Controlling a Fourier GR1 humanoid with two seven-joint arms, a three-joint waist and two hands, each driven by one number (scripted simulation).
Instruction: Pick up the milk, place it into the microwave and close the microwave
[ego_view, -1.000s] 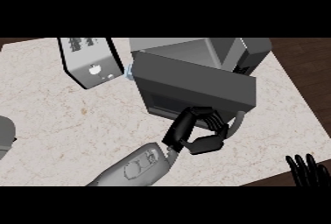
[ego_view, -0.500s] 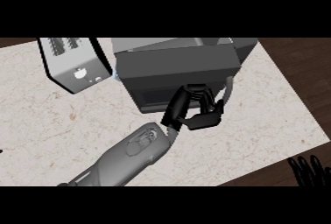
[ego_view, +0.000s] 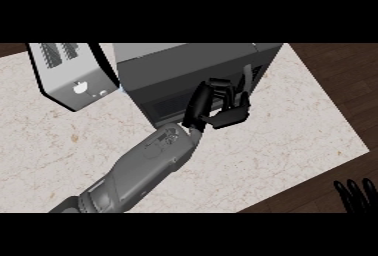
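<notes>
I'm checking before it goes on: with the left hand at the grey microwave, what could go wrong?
The black left hand lies at the dark grey box-shaped microwave's front; the door may not latch. No milk carton shows, so it may not be inside. The silver toaster stands close beside the microwave; the forearm could bump it.

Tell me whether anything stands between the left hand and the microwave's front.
Nothing visible does: the left hand is right at the front of the microwave. The toaster stands to the microwave's left, out of the hand's way.
</notes>
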